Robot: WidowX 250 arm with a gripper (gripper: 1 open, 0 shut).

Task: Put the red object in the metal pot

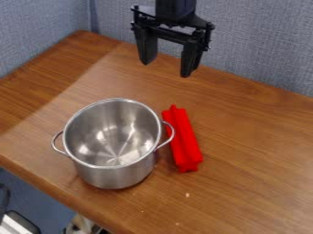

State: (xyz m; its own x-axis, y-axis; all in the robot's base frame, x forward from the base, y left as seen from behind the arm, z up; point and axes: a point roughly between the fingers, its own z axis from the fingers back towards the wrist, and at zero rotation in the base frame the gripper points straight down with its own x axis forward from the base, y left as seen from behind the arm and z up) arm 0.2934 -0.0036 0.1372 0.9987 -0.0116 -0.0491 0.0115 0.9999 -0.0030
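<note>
A shiny round metal pot [113, 142] with two small loop handles stands empty on the wooden table, toward the front. Right beside its right side lies the red object [185, 139], a long ridged bright red block pointing front to back, close to or touching the pot's right handle. My gripper [167, 62] hangs above the table's far side, well behind and above both. Its two black fingers point down, spread wide apart, open with nothing between them.
The wooden table [73, 73] has its front edge running diagonally along the lower left and a corner at the far left. A blue-grey wall rises behind it. Floor clutter shows below the front edge.
</note>
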